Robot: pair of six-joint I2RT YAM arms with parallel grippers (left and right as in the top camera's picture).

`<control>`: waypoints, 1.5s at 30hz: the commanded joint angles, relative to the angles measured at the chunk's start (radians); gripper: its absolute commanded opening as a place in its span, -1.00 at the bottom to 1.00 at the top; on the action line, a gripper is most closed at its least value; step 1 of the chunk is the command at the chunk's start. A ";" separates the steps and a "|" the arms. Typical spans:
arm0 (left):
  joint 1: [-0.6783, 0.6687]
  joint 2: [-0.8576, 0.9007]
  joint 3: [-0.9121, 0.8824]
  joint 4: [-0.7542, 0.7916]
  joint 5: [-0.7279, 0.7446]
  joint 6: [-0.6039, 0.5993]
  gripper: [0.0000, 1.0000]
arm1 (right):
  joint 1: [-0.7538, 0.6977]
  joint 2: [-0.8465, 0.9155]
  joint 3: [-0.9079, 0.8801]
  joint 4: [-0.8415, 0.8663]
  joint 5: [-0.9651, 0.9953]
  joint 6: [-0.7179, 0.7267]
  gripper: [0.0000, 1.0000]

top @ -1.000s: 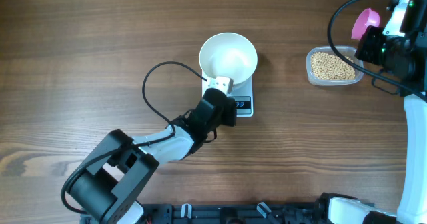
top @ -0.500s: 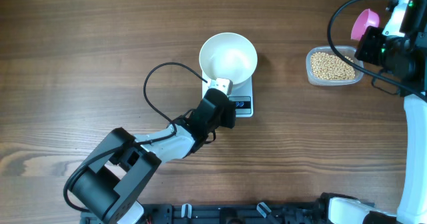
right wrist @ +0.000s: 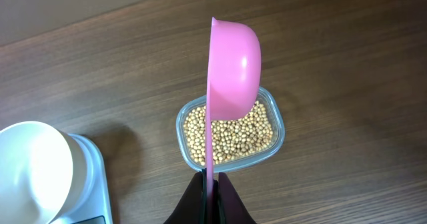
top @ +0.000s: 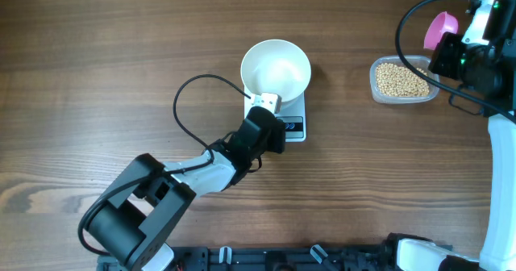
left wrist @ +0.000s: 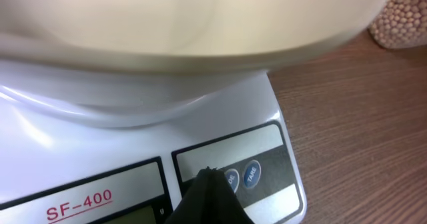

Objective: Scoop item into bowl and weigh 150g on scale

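Wooden table: left tool, closed, points down at scale; right tool clamps pink scoop near beans.

A brown wooden desk is shown, with a white scale set on it near the middle. A clear plastic tub is placed to the right, well apart from the scale.

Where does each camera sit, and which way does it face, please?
Overhead: above the table, looking straight down on bowl, scale and beans; left arm and right arm show.
Left wrist: low beside the scale, facing its button panel and the bowl's near rim; shut left gripper tip shows.
Right wrist: raised, looking down past the right gripper and its pink scoop onto the beans.
Shared: all show bowl, scale, beans.
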 commanded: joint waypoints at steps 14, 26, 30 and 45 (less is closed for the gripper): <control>-0.005 0.039 0.012 0.008 -0.018 0.000 -0.92 | -0.004 0.006 0.015 0.002 -0.016 -0.021 -0.91; -0.005 0.072 0.012 -0.009 -0.012 0.001 -0.92 | -0.004 0.006 0.015 0.000 -0.016 -0.020 -0.92; -0.005 0.073 0.012 -0.030 -0.012 0.001 -0.92 | -0.004 0.006 0.015 0.000 -0.016 -0.021 -0.91; -0.005 0.072 0.012 -0.093 0.026 0.000 -0.92 | -0.004 0.006 0.015 0.000 -0.016 -0.019 -0.91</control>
